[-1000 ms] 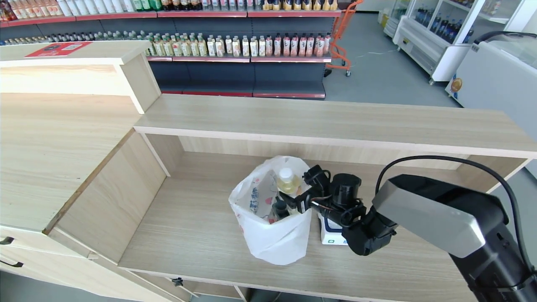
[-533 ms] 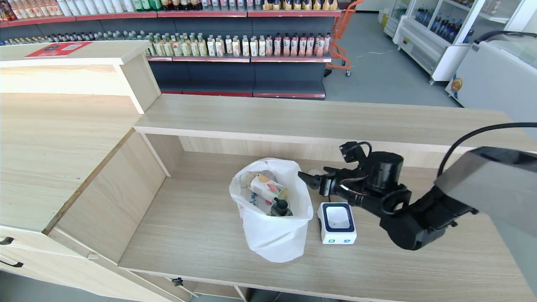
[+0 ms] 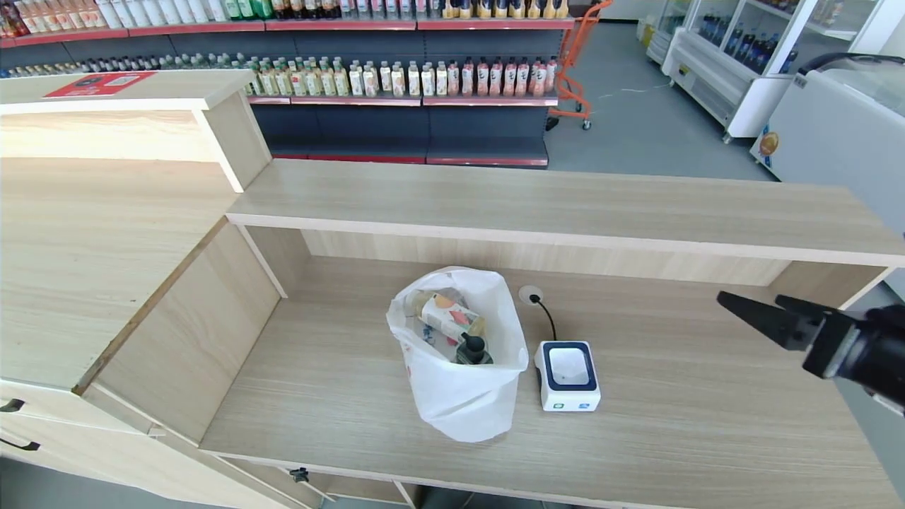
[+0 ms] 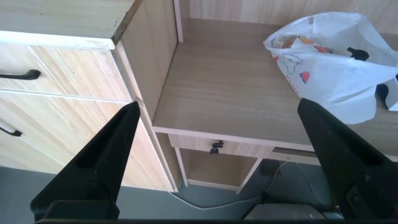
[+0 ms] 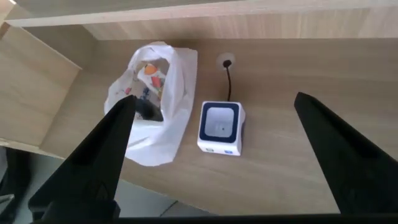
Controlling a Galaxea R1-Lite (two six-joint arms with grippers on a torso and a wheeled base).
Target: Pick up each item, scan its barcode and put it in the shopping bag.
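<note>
A white plastic shopping bag point(image 3: 459, 385) stands open on the lower counter shelf, holding a yellow-labelled bottle point(image 3: 445, 314) lying on its side and a dark-capped bottle point(image 3: 472, 350). The bag point(image 5: 152, 118) and the white scanner point(image 5: 220, 126) also appear in the right wrist view. Beside the bag on its right sits the scanner point(image 3: 568, 375), its cable running to a hole in the shelf. My right gripper point(image 3: 767, 318) hovers open and empty near the right edge, well apart from the scanner. My left gripper point(image 4: 217, 155) is open, high beside the counter's front, with the bag point(image 4: 329, 62) beyond it.
A raised counter top point(image 3: 551, 205) overhangs the back of the shelf. A wooden side panel point(image 3: 191, 318) walls the shelf on the left. Drawers point(image 4: 56, 106) sit under the left counter. Store shelves of bottles point(image 3: 396, 78) and freezers point(image 3: 834, 127) stand behind.
My right gripper let the yellow-labelled bottle go into the bag, then drew back to the right, away from the bag and scanner. The bottle now lies on its side in the bag.
</note>
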